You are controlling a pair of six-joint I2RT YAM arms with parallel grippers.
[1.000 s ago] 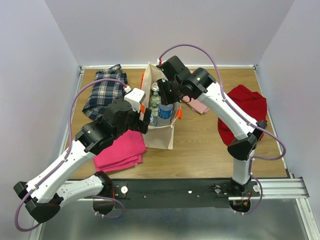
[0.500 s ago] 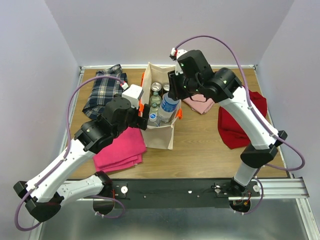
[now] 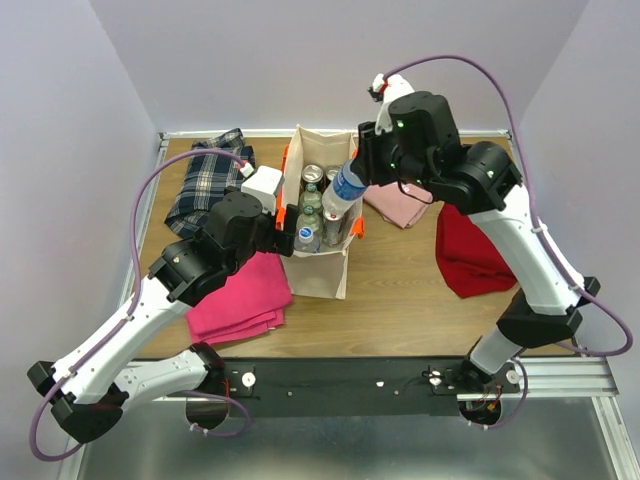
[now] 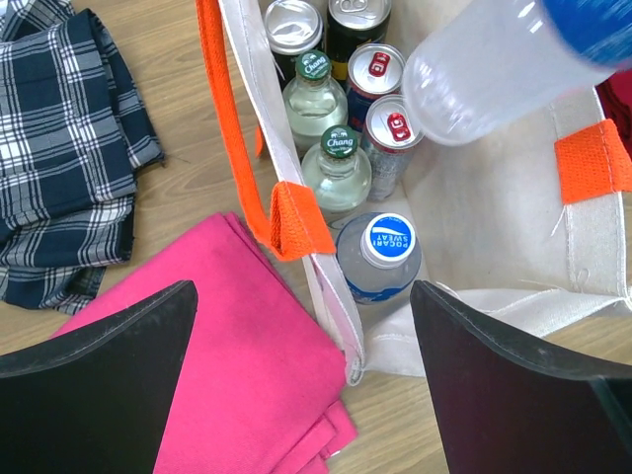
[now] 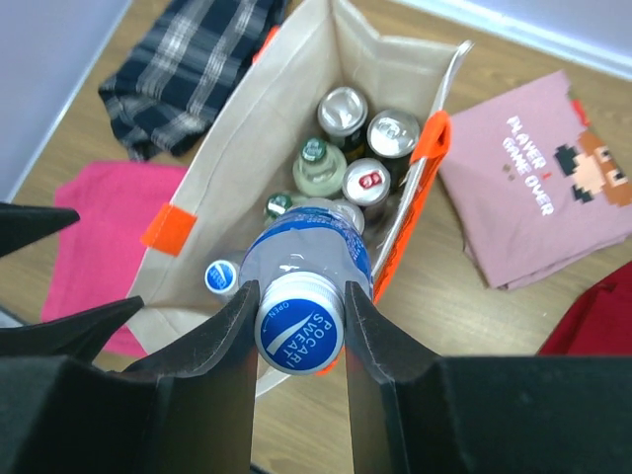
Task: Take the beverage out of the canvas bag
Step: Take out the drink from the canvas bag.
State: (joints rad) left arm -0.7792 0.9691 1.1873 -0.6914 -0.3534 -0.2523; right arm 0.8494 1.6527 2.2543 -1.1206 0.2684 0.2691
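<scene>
The right arm (image 3: 520, 230) has its jaws clenched on the neck of a clear plastic bottle with a blue label and a blue-and-white cap (image 5: 306, 262), just under the cap. That looks a sensible hold, since the neck is the one narrow part standing free of the drink cans (image 4: 385, 123) and green-capped glass bottles (image 4: 339, 143) packed around it. The bottle hangs tilted over the mouth of the tall beige canvas bag with orange handles (image 3: 318, 275), which stands on the wooden table (image 3: 420, 300). Its base is lowest, and I cannot tell whether it has cleared the rim. The left arm (image 3: 150, 300) has its jaws spread wide, straddling the bag's left wall without gripping. My guess is that this stops the bag lifting or tipping. The bottle looks smooth-sided and undented, and its cap reads Pocari Sweat.
</scene>
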